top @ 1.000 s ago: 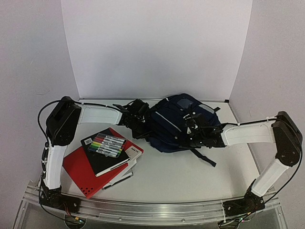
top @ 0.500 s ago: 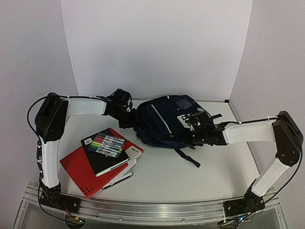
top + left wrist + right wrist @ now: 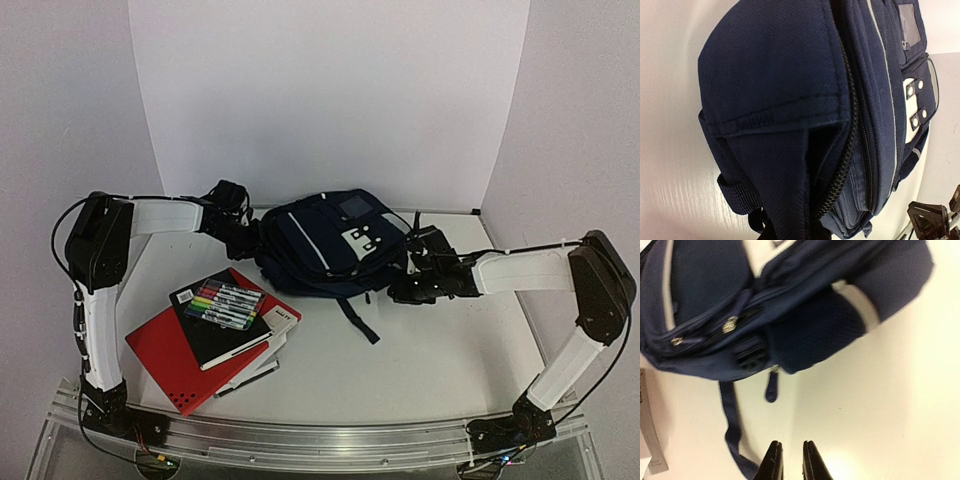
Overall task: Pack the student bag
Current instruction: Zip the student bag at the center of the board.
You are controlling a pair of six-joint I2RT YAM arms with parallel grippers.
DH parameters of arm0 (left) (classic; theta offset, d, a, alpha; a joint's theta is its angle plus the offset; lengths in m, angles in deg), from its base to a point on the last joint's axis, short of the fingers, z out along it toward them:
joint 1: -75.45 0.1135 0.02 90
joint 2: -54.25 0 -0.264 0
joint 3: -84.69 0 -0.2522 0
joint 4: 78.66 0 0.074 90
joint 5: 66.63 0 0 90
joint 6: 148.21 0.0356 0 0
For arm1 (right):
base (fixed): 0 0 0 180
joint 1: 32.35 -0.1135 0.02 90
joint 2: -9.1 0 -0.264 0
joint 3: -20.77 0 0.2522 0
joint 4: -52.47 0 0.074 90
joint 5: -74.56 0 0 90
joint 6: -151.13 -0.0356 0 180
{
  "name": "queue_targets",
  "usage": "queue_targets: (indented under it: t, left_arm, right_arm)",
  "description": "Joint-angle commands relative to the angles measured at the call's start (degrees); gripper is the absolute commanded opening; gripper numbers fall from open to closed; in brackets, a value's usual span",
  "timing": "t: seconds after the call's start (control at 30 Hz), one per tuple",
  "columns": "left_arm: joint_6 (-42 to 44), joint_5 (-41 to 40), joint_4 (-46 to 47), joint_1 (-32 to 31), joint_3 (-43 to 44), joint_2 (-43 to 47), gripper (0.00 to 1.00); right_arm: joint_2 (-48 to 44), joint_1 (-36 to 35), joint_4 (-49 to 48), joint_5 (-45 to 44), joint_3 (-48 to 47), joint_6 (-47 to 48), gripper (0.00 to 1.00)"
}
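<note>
The student bag (image 3: 320,245) is a dark navy backpack with white stripes and white front buckles. It lies at the back middle of the table. My left gripper (image 3: 250,238) is at the bag's left end, shut on its fabric. The left wrist view is filled by the bag (image 3: 790,100), and my own fingers are hidden there. My right gripper (image 3: 405,290) is just off the bag's right front corner and touches nothing. In the right wrist view its fingertips (image 3: 772,462) stand a narrow gap apart above bare table, with the bag (image 3: 790,300) beyond them.
A red notebook (image 3: 185,365) lies at the front left under a black notebook (image 3: 215,330). A pack of coloured markers (image 3: 225,302) lies on top, and a white book (image 3: 268,345) sits beneath. A loose black strap (image 3: 358,318) trails from the bag's front. White walls close the back.
The bag has slid left and towards the back with my left gripper. My right gripper, which was on the bag's right side, has let go and now sits apart from it.
</note>
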Motion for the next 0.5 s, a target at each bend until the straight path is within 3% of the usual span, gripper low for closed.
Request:
queue_targets:
  t: [0.0,0.23,0.47]
  left_arm:
    - [4.23,5.46,7.14,-0.52,0.46,5.32,0.00]
    - [6.62,8.38,7.36,-0.49,-0.66,7.68,0.00]
    - [6.76,9.64,6.91,-0.52,-1.40,9.07,0.00]
  right_arm:
    - [-4.34,-3.33,-3.23,6.67,-2.86,8.52,0.27]
    - [2.94,-3.65,-3.52,6.41,-8.92,13.02,0.46]
    - [9.21,-3.78,-3.74,9.92,-16.02,18.30,0.55]
